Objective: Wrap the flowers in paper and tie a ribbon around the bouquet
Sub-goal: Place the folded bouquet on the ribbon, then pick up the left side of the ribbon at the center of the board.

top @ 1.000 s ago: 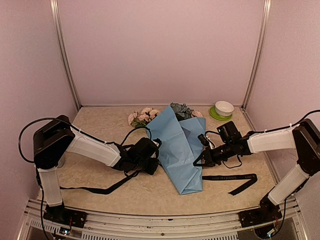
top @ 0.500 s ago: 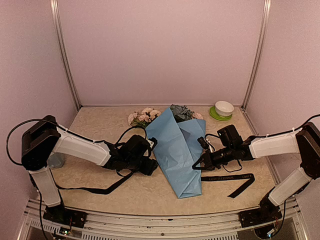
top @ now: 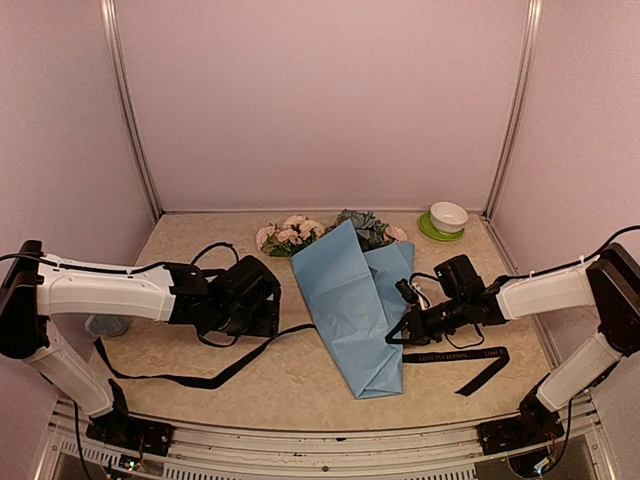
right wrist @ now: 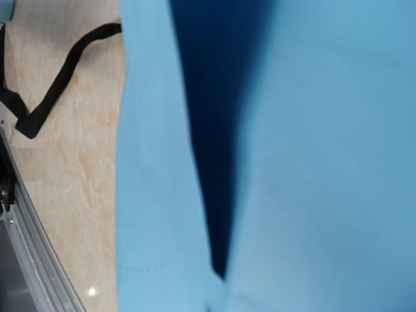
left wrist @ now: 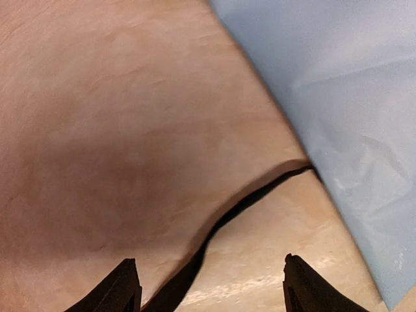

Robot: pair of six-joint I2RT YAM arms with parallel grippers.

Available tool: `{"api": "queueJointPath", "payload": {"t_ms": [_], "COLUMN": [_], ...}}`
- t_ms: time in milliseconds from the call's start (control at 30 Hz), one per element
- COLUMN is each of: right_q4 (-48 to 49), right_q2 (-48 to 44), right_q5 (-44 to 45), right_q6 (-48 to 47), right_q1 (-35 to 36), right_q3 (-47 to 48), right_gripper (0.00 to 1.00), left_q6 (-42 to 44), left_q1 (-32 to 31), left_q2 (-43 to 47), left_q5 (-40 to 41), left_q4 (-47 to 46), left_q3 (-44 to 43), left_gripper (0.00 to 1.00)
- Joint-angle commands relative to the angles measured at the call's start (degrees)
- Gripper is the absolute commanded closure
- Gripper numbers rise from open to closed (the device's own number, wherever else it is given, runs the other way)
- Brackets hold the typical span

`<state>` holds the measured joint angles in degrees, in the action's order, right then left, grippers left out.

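The bouquet lies mid-table: light blue paper (top: 355, 300) folded into a cone, with pink and blue-grey flowers (top: 330, 230) sticking out at its far end. A black ribbon (top: 215, 377) trails over the table left of the cone and runs under its edge; its other end (top: 455, 354) lies to the right. My left gripper (top: 272, 312) stands open just left of the paper. In the left wrist view the gripper (left wrist: 211, 286) straddles the loose ribbon (left wrist: 253, 198) without touching it. My right gripper (top: 402, 325) is shut at the cone's right edge. Paper (right wrist: 292, 162) fills its wrist view and hides the fingertips.
A white bowl on a green saucer (top: 447, 218) stands at the back right corner. A clear cup (top: 105, 325) shows partly behind my left arm. Pale walls close three sides, and a metal rail (top: 300, 440) runs along the near edge.
My left gripper has opened and drawn back to the left, away from the paper. The ribbon now lies loose beside the cone. The right gripper has barely moved.
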<state>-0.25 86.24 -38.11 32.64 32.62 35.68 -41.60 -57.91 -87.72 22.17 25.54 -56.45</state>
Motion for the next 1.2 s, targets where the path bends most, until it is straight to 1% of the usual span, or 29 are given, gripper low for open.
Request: {"api": "queueJointPath", "payload": {"t_ms": [0,33,67,133,200,300,333,433,500,533,567,600,633,700,800,967,1000,1100,1167], "right_q4": [1.3,1.7,2.0,2.4,2.6,2.5,2.3,2.7,3.2,3.4,3.5,3.6,3.5,3.1,2.7,3.4,3.6,3.8,3.6], "right_q2": [0.8,0.8,0.8,0.8,0.8,1.3,1.4,1.4,1.6,1.8,2.2,2.6,2.9,2.8,1.8,2.5,2.6,2.4,2.6], "right_q5": [0.1,-0.1,-0.4,-0.6,-0.8,-1.1,-1.1,-1.5,-2.1,-2.3,-2.6,-2.9,-3.1,-3.0,-2.4,-2.7,-2.9,-2.9,-2.9], "right_q6": [-1.1,-1.1,-1.1,-1.2,-1.4,-1.9,-2.1,-1.8,-1.8,-1.7,-1.8,-1.8,-1.8,-1.8,-1.8,-1.4,-1.2,-1.2,-1.4], "right_q1": [0.6,0.6,0.6,0.6,0.6,0.6,0.6,0.6,0.6,0.6,0.6,0.6,0.6,0.6,0.6,0.6,0.6,0.6,0.6], "right_q3": [-1.0,-1.1,-1.1,-1.3,-1.3,-1.1,-1.0,-1.1,-1.2,-1.1,-1.0,-0.8,-0.6,-0.3,-0.3,-0.7,-0.7,-0.7,-0.5], "right_gripper": [1.0,1.0,1.0,1.0,1.0,1.0,1.0,1.0,1.0,1.0,1.0,1.0,1.0,1.0,1.0,1.0,1.0,1.0,1.0], "left_q6": [-27.0,-32.3,-38.7,-45.3,-50.2,-47.2,-48.4,-55.8,-58.1,-57.1,-54.3,-52.6,-52.7,-55.5,-60.9,-64.7,-66.1,-72.1,-74.3], "left_q1": [0.2,-0.2,-0.5,-0.5,0.5,7.1,8.5,9.9,11.9,14.0,16.2,17.8,18.5,18.7,17.3,15.4,14.4,8.8,6.7], "left_q2": [5.7,7.0,8.9,12.3,16.0,19.5,20.2,23.0,25.0,25.9,26.8,27.5,27.9,28.1,29.2,29.6,29.3,29.4,29.4], "left_q5": [12.2,13.1,13.9,16.0,17.2,12.5,11.6,14.2,15.8,15.1,13.2,10.9,9.4,7.2,5.1,2.3,2.0,4.6,5.6], "left_q4": [22.4,24.4,26.6,29.6,29.0,21.7,21.3,25.1,26.5,25.3,22.4,19.4,18.5,19.8,22.4,20.4,21.6,28.0,30.7], "left_q3": [5.4,7.6,8.9,11.0,14.3,20.7,22.3,25.6,28.1,29.7,30.8,31.6,32.2,32.8,33.9,34.4,33.8,30.6,28.5], "left_gripper": [0.27,0.26,0.22,0.18,0.16,0.13,0.13,0.11,0.03,0.04,0.05,0.02,0.01,0.01,0.01,0.03,0.03,0.02,0.01]}}
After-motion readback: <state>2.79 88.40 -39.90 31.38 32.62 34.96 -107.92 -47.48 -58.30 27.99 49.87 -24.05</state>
